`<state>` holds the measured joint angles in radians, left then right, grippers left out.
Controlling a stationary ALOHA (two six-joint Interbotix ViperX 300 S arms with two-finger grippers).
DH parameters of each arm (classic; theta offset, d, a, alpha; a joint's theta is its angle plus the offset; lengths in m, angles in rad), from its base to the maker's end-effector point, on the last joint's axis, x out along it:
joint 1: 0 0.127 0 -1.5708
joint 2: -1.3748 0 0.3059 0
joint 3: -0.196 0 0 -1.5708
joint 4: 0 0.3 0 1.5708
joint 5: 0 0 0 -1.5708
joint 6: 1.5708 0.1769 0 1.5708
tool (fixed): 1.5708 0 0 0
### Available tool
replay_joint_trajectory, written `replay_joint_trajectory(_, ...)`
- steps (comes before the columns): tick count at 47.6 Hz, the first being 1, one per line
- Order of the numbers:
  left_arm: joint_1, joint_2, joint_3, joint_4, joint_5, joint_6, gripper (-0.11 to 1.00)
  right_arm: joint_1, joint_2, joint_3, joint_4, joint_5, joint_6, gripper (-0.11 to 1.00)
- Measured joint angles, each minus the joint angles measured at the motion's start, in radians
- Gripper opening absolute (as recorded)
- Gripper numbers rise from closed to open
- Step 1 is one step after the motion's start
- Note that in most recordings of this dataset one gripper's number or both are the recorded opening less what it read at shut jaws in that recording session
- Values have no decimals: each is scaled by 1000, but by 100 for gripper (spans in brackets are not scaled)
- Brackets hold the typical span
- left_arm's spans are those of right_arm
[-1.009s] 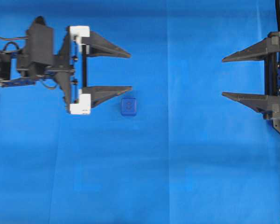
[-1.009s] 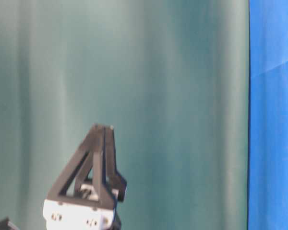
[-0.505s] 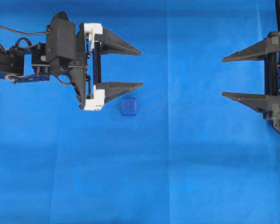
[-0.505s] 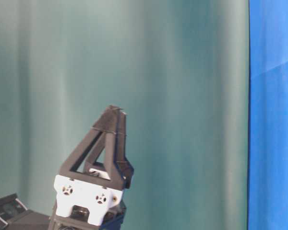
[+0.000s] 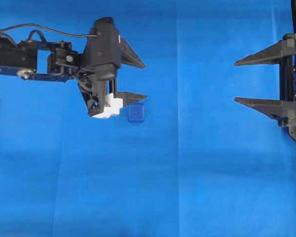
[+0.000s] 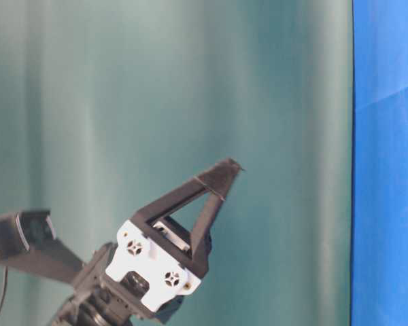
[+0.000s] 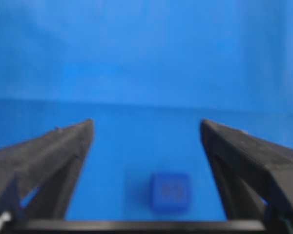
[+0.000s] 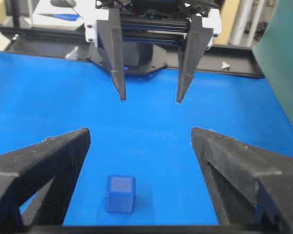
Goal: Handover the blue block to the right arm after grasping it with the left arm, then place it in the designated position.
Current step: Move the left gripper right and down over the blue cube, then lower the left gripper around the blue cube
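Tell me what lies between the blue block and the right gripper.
Only bare blue cloth. In the overhead view the blue block sits alone near the left gripper, and the stretch to the open right gripper holds nothing else.

Matt blue cloth (image 5: 187,173); blue block (image 5: 136,112) seemingly smooth plastic.

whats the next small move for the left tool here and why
Probably lower the left tool onto the blue block and bring it down around it before closing. Its fingers are spread wide and empty, the block sits on the blue cloth between them in the left wrist view, farther from the camera than the tips, and nothing is touching it. The right tool waits open at the far side.
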<state>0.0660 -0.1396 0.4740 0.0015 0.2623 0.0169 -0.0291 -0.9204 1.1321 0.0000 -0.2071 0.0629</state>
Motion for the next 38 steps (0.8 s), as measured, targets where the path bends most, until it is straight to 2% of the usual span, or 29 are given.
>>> replay_joint_trajectory(11,3,58,-147,8,296,6,92,0,2,0,0,2,0,97)
replay_joint_trajectory(21,3,117,-252,8,488,11,92,0,3,0,2,6,0,97)
replay_joint_trajectory(26,3,132,-281,9,534,8,92,0,3,0,2,11,0,97)
replay_joint_trajectory(38,5,138,-296,9,546,5,92,0,5,0,2,17,0,97)
